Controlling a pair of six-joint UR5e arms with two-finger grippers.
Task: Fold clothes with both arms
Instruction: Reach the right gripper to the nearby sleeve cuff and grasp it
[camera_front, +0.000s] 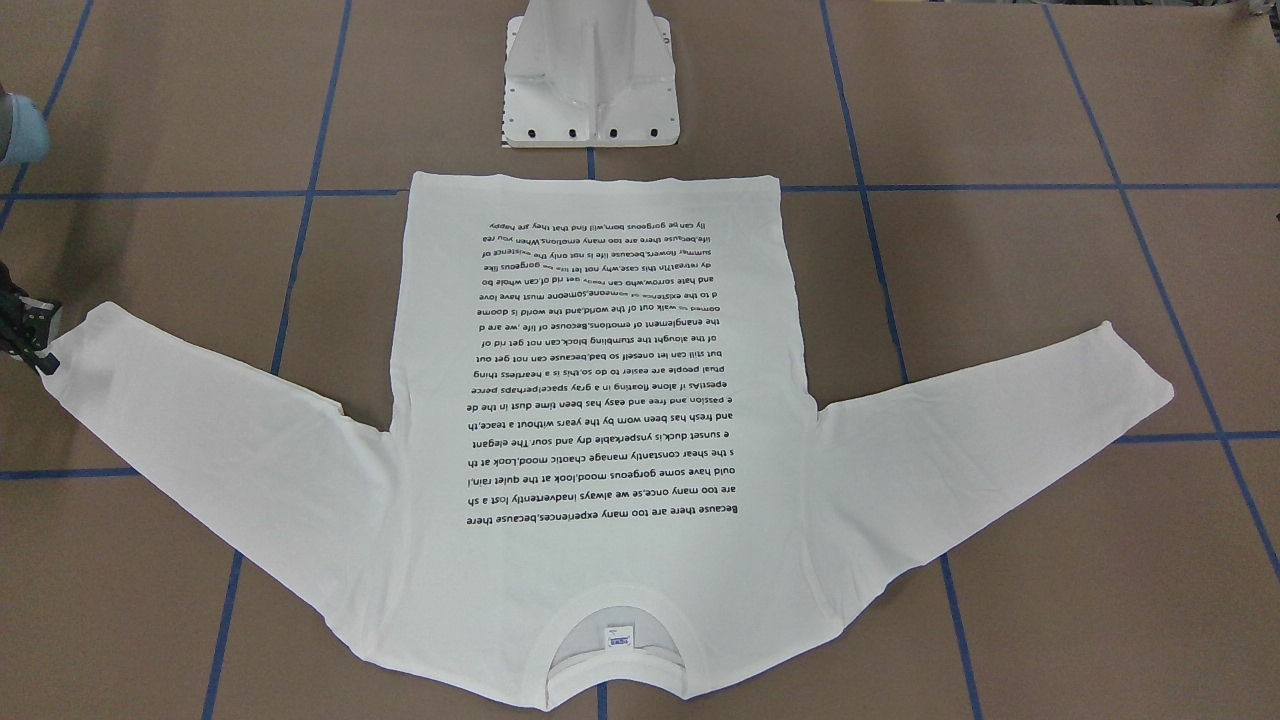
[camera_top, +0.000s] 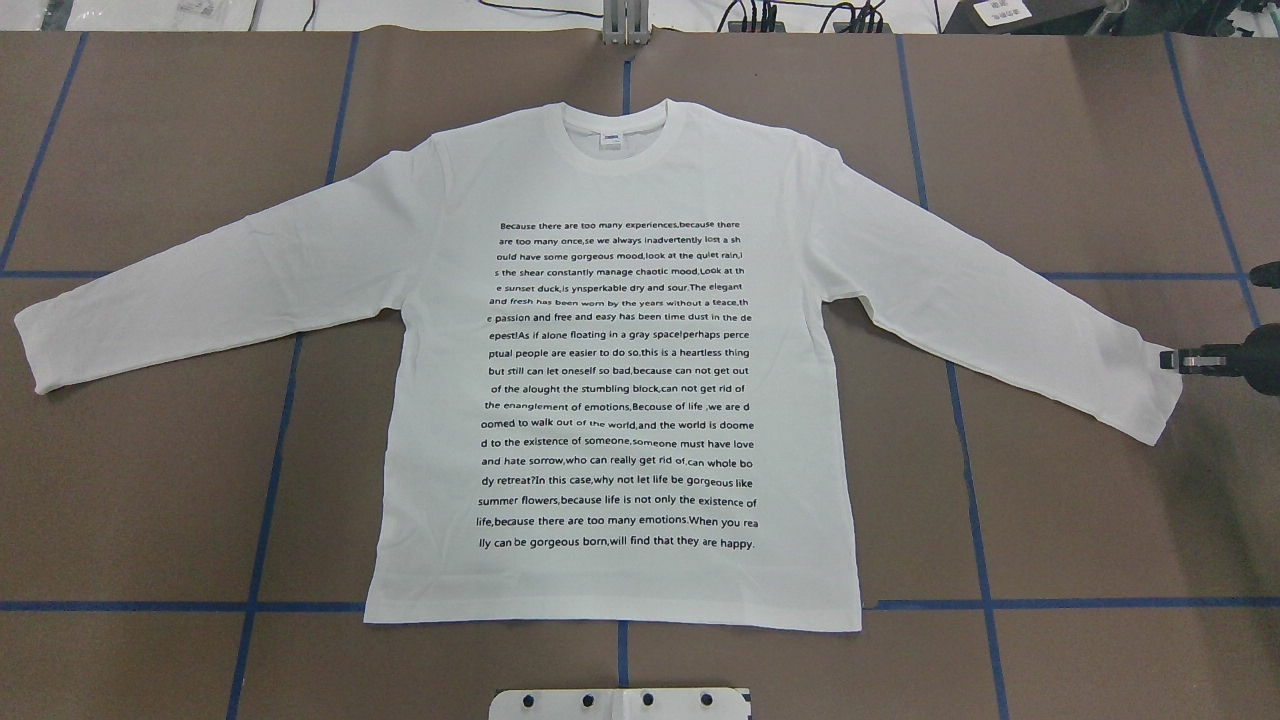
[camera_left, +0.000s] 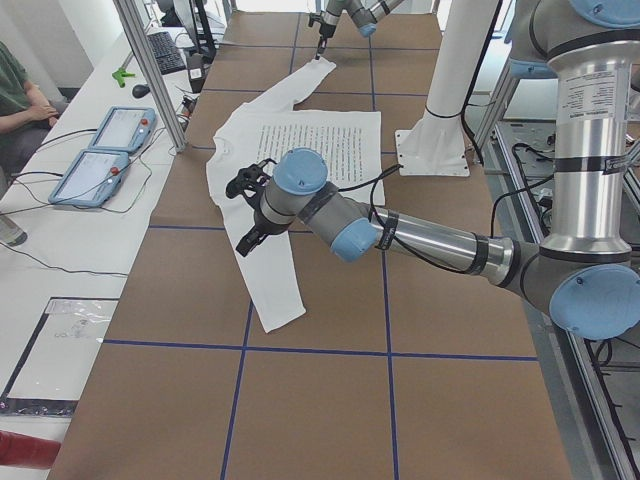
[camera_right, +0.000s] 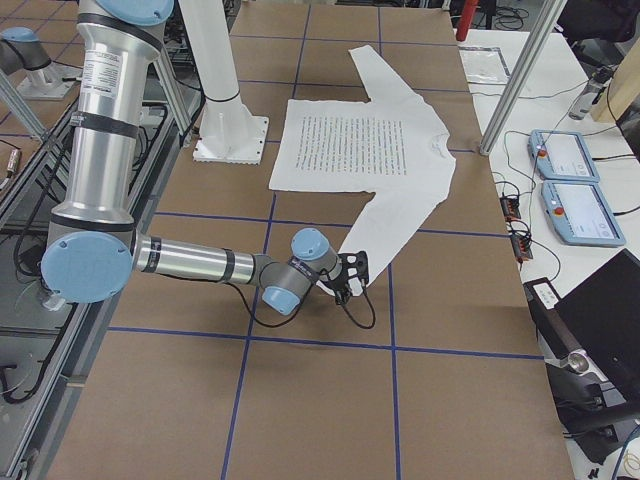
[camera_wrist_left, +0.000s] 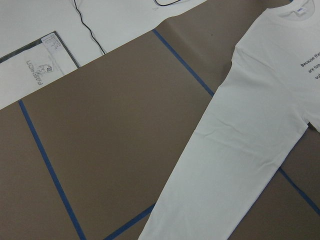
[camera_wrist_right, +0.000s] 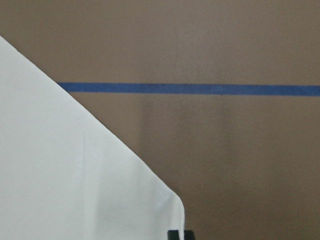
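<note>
Lying flat and print-up on the table (camera_top: 1050, 480), the shirt (camera_top: 620, 300) has its collar (camera_top: 625, 135) away from the base (camera_top: 620, 703), and both sleeves are spread outward and slant back toward the robot. The right gripper (camera_top: 1175, 360) sits at the right cuff (camera_top: 1160, 385) and seems pinched on its edge, though the tips show small. The left gripper (camera_left: 246, 240) hangs above the left sleeve (camera_left: 272, 285); its fingers are spread wide.
</note>
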